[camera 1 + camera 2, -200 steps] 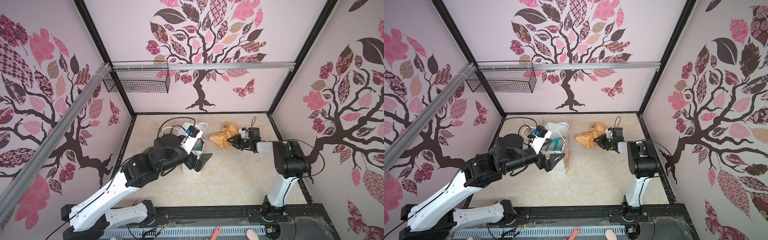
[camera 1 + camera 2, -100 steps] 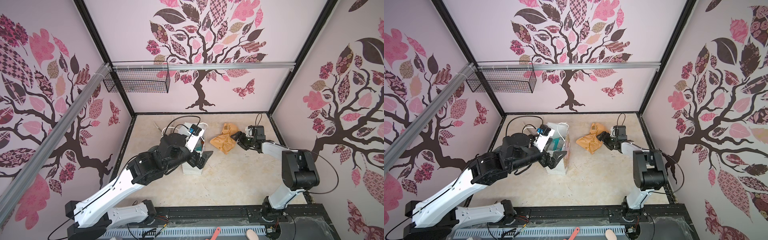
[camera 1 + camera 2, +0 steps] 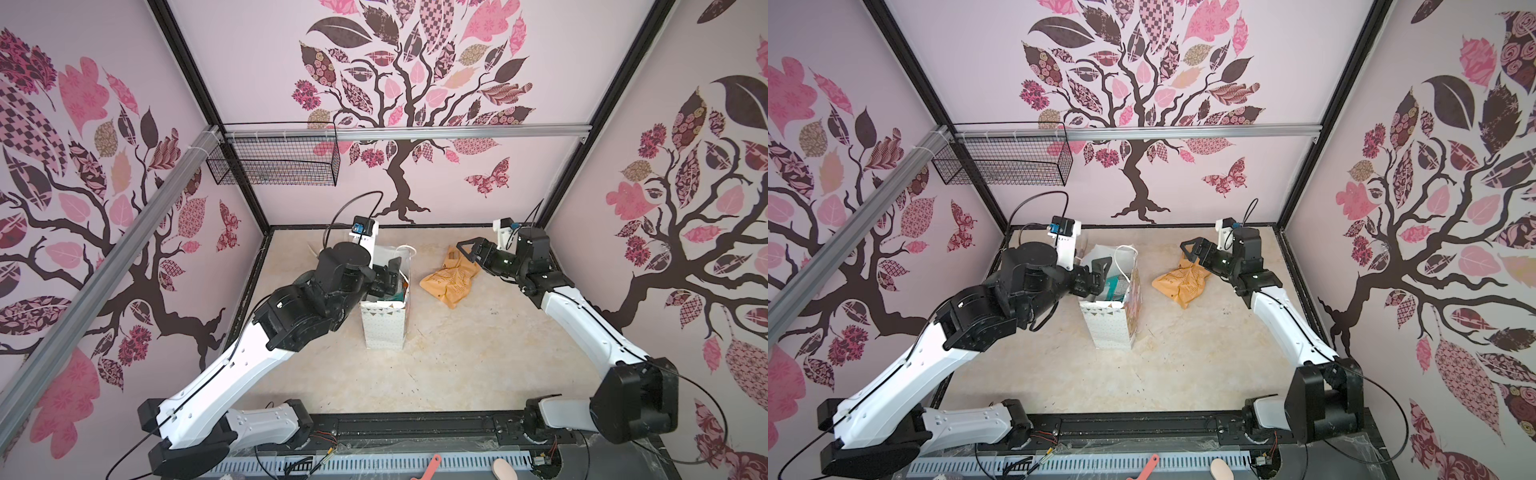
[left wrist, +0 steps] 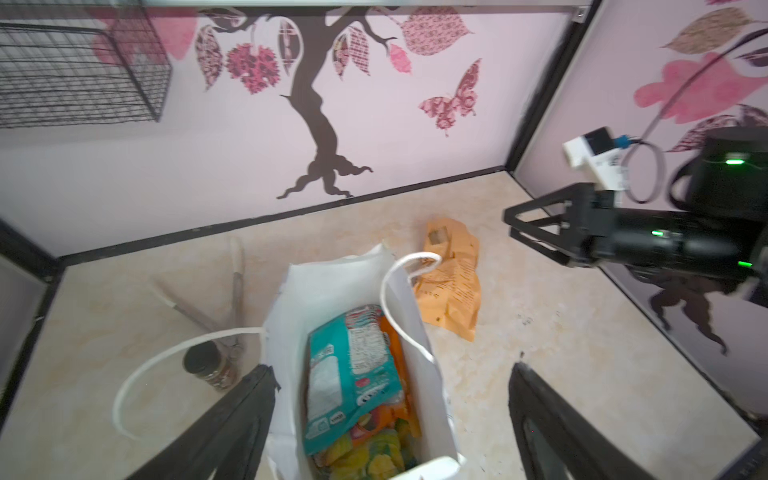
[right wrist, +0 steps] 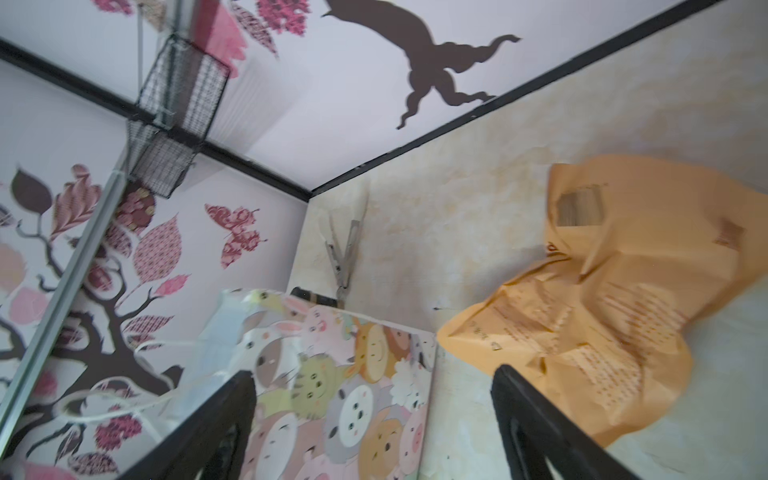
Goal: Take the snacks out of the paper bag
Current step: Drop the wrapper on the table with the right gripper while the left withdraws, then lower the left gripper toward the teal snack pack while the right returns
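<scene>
The paper bag [image 3: 384, 328] stands upright near the middle of the table [image 3: 457, 374], a touch left of centre, with its mouth open and its cord handles [image 4: 386, 291] hanging loose over the rim. The left wrist view looks down into it: a teal packet [image 4: 349, 365] lies on top, and a yellow-green packet [image 4: 365, 453] shows from under it. One large tan-orange packet [image 3: 451, 282] is already out, lying crumpled on the table just right of the bag and a little farther back.

The left gripper [image 3: 1096, 276] hangs over the bag's mouth, its jaws spread wide and gripping nothing. Its fingers [image 4: 249, 415] straddle the opening. The right gripper [image 3: 469, 254] is raised above the far right end of the tan-orange packet, its jaws also wide apart and empty.

A small dark-lidded jar [image 4: 212, 365] stands on the table just left of the bag, with metal tongs [image 4: 237, 291] lying beyond it toward the far wall
</scene>
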Available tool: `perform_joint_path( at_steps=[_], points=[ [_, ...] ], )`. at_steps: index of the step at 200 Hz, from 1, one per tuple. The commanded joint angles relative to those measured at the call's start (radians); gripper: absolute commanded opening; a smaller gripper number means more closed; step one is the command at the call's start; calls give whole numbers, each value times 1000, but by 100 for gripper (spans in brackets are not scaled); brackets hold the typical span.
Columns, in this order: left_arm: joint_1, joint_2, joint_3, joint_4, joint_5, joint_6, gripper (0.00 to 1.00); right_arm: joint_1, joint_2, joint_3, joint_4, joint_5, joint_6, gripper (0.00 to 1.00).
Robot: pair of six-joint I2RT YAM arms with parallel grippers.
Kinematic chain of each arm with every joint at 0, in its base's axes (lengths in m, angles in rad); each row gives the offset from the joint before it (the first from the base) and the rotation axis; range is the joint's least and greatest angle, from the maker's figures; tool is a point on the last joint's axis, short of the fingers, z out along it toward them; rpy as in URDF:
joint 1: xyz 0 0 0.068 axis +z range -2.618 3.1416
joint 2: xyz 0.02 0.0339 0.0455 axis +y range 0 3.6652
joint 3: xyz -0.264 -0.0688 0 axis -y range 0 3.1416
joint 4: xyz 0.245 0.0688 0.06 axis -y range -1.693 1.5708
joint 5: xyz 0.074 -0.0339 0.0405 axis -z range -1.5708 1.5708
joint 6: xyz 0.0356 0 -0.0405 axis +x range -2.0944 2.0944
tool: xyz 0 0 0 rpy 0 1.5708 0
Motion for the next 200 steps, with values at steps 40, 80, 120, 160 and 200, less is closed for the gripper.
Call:
perform_joint_path(
  at_steps=[40,80,120,160,200],
  points=[
    [157,135,145,-129,47,-128,73,232,-137,162,-145,-37,-90,93],
    [243,226,188,-181,153,-182,67,369,-188,205,-165,-21,-105,94],
    [248,339,243,-246,220,-175,64,382,-218,223,-190,-44,-97,94],
    [249,420,227,-264,210,-189,55,381,-240,213,-192,-66,-97,94],
    [249,445,132,-223,265,-215,52,382,-264,191,-203,-42,-105,95]
  ],
)
